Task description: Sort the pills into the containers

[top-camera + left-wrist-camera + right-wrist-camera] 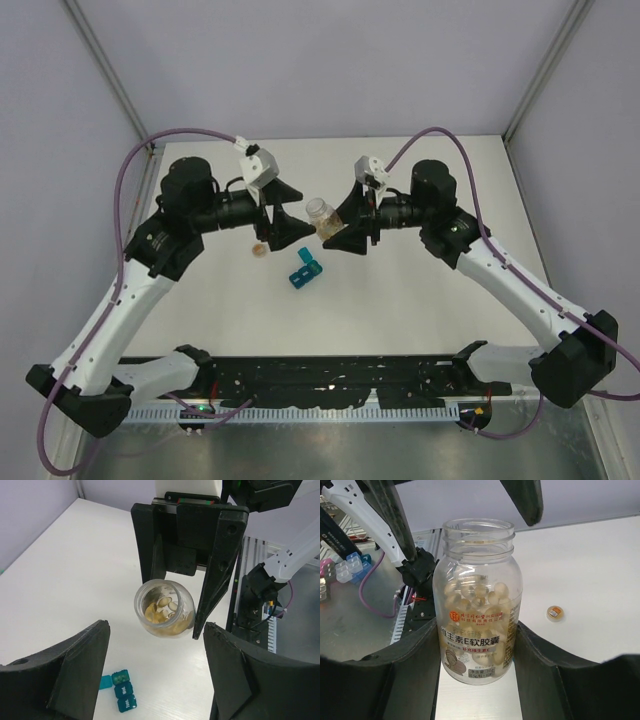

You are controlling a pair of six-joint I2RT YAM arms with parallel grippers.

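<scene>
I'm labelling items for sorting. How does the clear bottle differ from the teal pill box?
The bottle is clear, round and labelled; the pill box is opaque teal, a strip of square compartments. The bottle is gripped by the right tool; the pill box lies free on the table. Both are open: the bottle has no cap, the pill box has one lid flipped open.

Small pale tan-yellow oval softgel pills point(475, 597): loose pile inside a clear plastic bottle point(477, 645), mouth uncapped, stack reaching a bit over half height. Teal-blue plastic strip point(123, 691) of three joined square compartments: flat on the white table point(420, 300), skewed, near the bottle. One end lid hinged open sideways, other two shut. Open cell's contents unresolvable.
</scene>
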